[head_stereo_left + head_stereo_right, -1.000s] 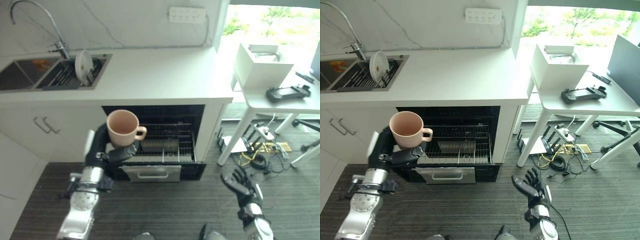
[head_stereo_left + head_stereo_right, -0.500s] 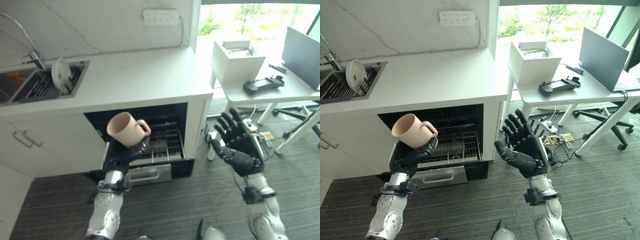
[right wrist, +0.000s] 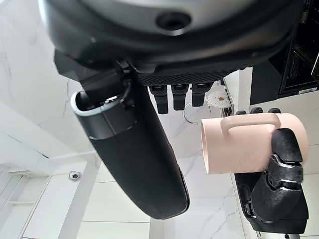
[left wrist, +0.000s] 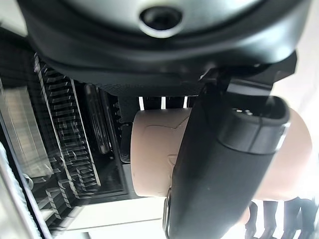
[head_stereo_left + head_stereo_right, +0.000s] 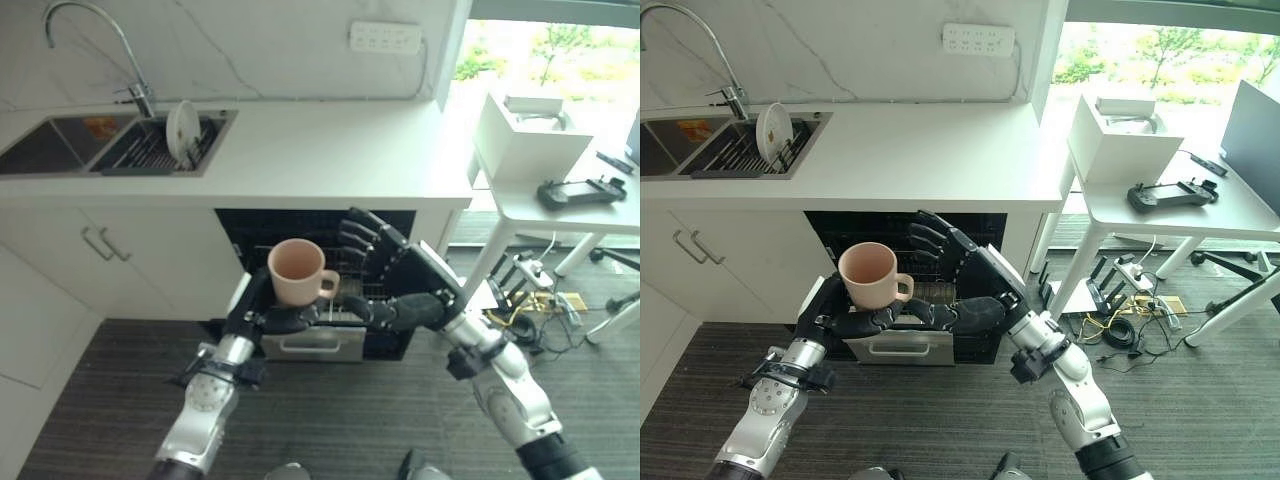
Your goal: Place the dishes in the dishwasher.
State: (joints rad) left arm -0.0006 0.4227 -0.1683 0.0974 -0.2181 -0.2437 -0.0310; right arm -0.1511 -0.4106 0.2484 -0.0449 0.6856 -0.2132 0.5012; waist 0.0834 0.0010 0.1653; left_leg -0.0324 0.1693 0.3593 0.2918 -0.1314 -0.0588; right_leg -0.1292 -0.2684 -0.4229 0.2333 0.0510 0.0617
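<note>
**Mug held in front of the open dishwasher**

My left hand [image 5: 268, 318] has its fingers and thumb curled around the base of the pink mug [image 5: 297, 272], upright, handle toward my right hand [image 5: 405, 290]. That hand's fingers are spread and straight just beside the mug, holding nothing. Behind them: the open dishwasher [image 5: 318, 262], its rack [image 5: 932, 294] pulled out. 1 white plate [image 5: 183, 129] stands in the sink [image 5: 60, 148].
</note>
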